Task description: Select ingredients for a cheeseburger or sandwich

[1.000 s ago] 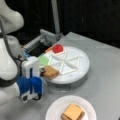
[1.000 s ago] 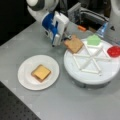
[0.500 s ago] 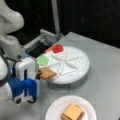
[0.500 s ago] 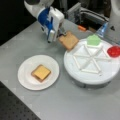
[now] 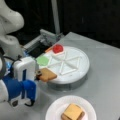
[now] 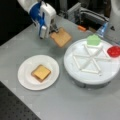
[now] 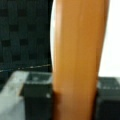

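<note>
On the left in a front view, the plate [image 6: 25,80] carries the stack [image 6: 41,73], cheese on top. Just right and farther, the gripper [image 6: 53,28] is clamped on a bread square [image 6: 61,37], which a second ago was at the tray [image 6: 75,72] edge and is now lifted clear, nearer the plate.

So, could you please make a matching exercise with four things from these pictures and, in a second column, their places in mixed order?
Things:
1. bread square
2. cheese square
3. green piece
4. red disc

Places:
A. on the white paper plate
B. held in the gripper, off the tray
C. at the divided tray's far-right rim in a front view
D. in a tray compartment near the tray's top edge

Pairs: 1-B, 2-A, 3-D, 4-C
</note>
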Controlling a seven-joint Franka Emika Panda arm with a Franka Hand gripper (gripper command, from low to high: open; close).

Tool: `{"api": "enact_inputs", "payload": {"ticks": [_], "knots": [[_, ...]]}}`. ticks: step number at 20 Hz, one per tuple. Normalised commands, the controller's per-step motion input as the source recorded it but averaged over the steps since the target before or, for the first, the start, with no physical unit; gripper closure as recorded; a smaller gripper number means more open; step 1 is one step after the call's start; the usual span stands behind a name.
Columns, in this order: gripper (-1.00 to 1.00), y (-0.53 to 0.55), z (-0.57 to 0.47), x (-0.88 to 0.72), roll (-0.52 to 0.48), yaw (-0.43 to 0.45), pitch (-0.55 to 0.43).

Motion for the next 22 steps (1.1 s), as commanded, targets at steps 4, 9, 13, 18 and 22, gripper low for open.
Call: {"api": "enact_inputs", "payload": {"ticks": [4, 9, 13, 18, 22], "knots": [[1.00, -0.31, 0.02, 0.64, 0.057, 0.311, 0.132], [1.00, -0.43, 0.03, 0.86, 0.073, 0.352, 0.150], [1.00, -0.43, 0.00, 0.78, 0.151, 0.352, 0.185], [1.00, -0.32, -0.02, 0.57, 0.075, 0.298, 0.178], [1.00, -0.18, -0.02, 0.41, -0.156, 0.231, 0.173]]}}
